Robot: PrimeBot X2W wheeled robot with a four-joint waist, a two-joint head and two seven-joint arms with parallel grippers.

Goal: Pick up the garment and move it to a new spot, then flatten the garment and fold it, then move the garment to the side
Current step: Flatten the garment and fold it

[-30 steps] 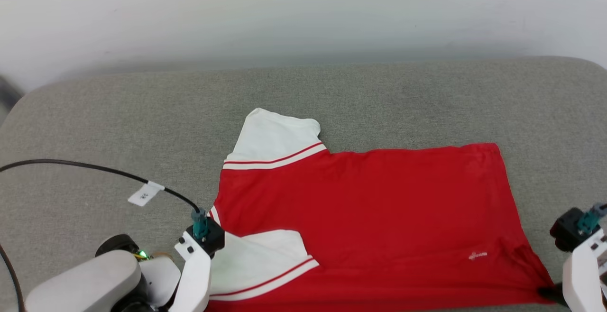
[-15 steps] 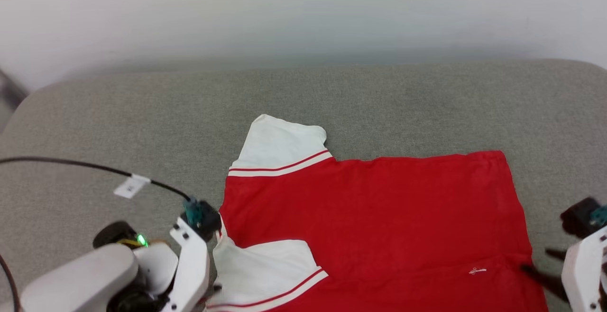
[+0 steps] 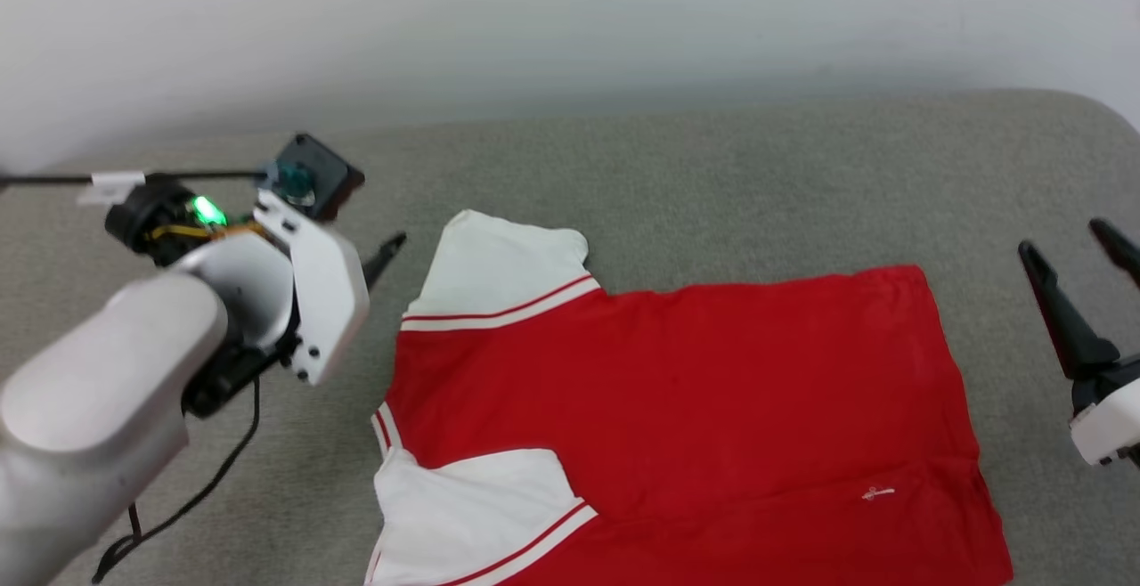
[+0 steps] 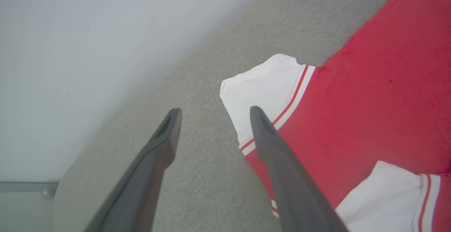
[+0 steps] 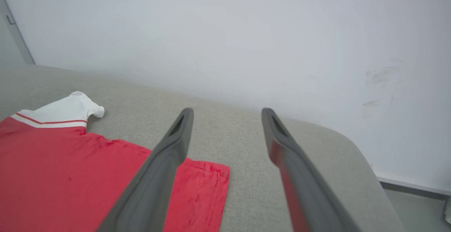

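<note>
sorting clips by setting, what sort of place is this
Likely a plain indoor test room: a grey fabric-covered table stands against a bare white wall, with a red shirt laid on it.

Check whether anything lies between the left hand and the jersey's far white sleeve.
Nothing visible does. The left hand hangs open above the grey cushion, beside the jersey; only bare cushion shows between it and the far white sleeve.

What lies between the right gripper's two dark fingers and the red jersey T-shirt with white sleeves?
Nothing; the stretch is bare. The head view shows plain grey upholstered surface between the right gripper and the red jersey T-shirt.
</note>
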